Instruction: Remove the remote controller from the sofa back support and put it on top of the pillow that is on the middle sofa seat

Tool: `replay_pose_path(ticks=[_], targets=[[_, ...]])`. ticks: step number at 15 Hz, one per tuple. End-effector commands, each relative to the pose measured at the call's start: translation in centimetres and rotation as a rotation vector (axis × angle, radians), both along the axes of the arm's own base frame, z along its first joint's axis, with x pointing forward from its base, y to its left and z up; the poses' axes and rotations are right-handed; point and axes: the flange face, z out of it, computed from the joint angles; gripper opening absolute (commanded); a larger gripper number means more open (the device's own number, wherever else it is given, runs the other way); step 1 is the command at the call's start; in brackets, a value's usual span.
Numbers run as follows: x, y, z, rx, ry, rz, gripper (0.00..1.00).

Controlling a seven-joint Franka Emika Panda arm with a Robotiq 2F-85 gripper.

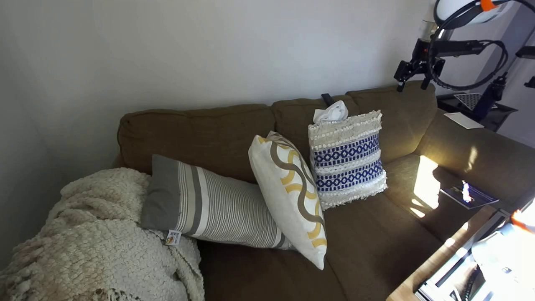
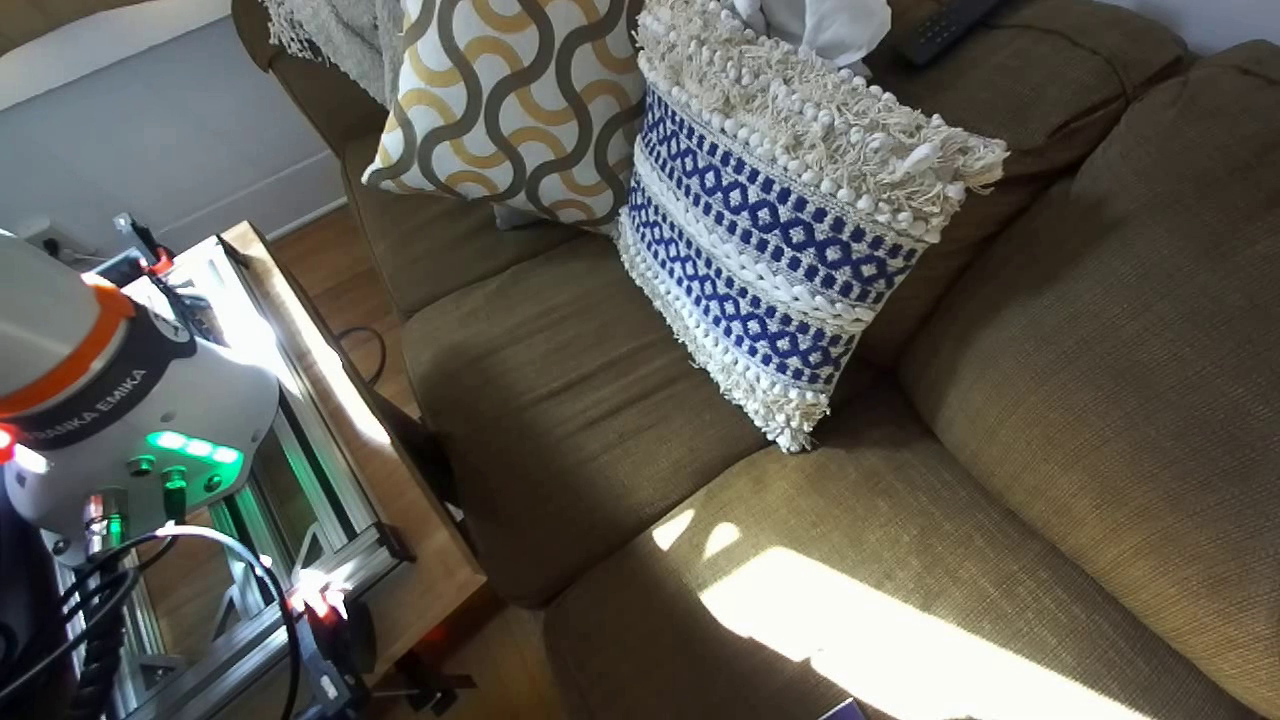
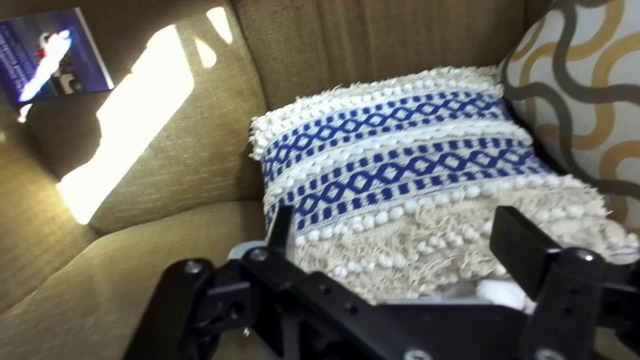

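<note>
Past the sofa-side edge of the tabletop [image 1: 446, 252], the remote controller [image 1: 328, 99] lies atop the sofa back support [image 1: 294, 120]; just below leans the blue-banded pillow [image 1: 347, 161]; farther right in an exterior view, the gripper [image 1: 413, 85] hangs, jaws spread wide, only air between them.

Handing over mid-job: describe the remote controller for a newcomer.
On the brown sofa, find the back support behind the blue-banded pillow. On top, near a crumpled white thing, lies the remote controller: slim, black, buttoned, unlike that pale neighbour.

Blue-and-white banded pillow [image 2: 765, 235], black remote controller [image 2: 945, 30], brown sofa back [image 1: 294, 119]
</note>
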Motion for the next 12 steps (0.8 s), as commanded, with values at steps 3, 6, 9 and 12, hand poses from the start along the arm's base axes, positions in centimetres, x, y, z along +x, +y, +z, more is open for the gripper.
replay_pose_path(ticks=[3,6,9,12], targets=[[5.1,-2.8,1.5,-0.079,-0.019,-0.031,1.00],[8.2,-3.8,1.6,-0.086,-0.017,-0.048,1.00],[8.6,-3.8,1.5,-0.087,-0.014,-0.048,1.00],[6.8,-3.4,2.5,-0.050,-0.144,-0.128,1.00]])
